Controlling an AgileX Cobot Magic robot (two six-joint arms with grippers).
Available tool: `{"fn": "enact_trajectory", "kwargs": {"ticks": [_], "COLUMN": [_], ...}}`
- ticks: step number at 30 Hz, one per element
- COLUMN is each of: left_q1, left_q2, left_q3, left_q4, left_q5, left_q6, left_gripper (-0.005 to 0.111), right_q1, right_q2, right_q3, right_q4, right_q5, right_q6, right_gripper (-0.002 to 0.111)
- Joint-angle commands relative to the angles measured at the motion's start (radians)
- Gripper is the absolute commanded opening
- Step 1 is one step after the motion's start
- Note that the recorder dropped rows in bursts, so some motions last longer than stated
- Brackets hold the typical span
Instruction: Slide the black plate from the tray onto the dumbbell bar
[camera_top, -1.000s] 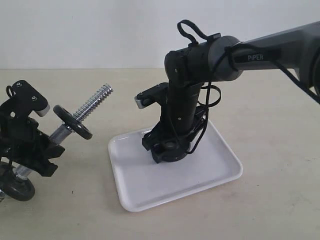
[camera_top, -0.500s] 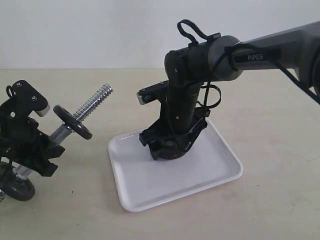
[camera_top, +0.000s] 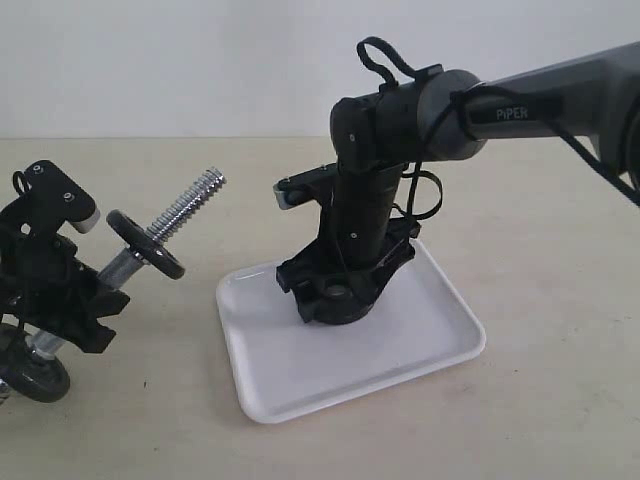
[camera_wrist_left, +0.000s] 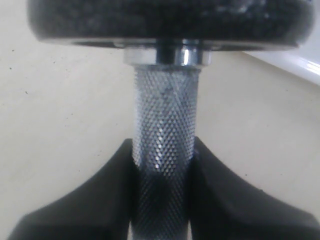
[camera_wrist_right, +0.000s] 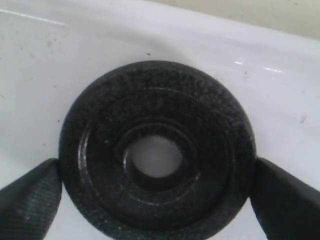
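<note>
Your right pincer (camera_wrist_right: 157, 197) stands spread wide astride the black plate (camera_wrist_right: 150, 95), one fingertip at each side of its rim; you cannot tell whether it squeezes. The plate lies flat in the tray (camera_top: 440, 345) on the surface (camera_top: 560, 410). Your left pincer (camera_wrist_left: 162, 200) pinches the dumbbell bar (camera_wrist_left: 162, 125) by its knurled middle, tilted, beside the tray.

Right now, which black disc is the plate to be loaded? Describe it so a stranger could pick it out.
Find the white tray. Lying flat on it, between the spread fingers of the right gripper, is the black plate, a round matte disc with a centre hole. The two other black discs sit on the dumbbell bar, off the tray.
</note>
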Motion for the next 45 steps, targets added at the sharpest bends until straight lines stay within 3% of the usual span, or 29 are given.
{"fn": "enact_trajectory", "kwargs": {"ticks": [1, 17, 45], "left_q1": [0.0, 0.0, 0.0], "left_q2": [-0.057, -0.057, -0.057], "left_q3": [-0.042, -0.042, -0.062], "left_q4": [-0.036, -0.036, -0.036], "left_q5": [-0.022, -0.027, -0.047], "left_q6": [-0.012, -0.012, -0.035], "left_gripper": [0.004, 0.004, 0.004], "right_q1": [0.001, 0.001, 0.001], "right_q2": [0.011, 0.011, 0.089], "right_q3": [0.007, 0.007, 0.007], "right_q4": [-0.004, -0.016, -0.066], "right_q5": [0.004, -0.084, -0.032], "right_q6": [-0.005, 0.003, 0.007], "right_gripper": [0.105, 0.105, 0.105]}}
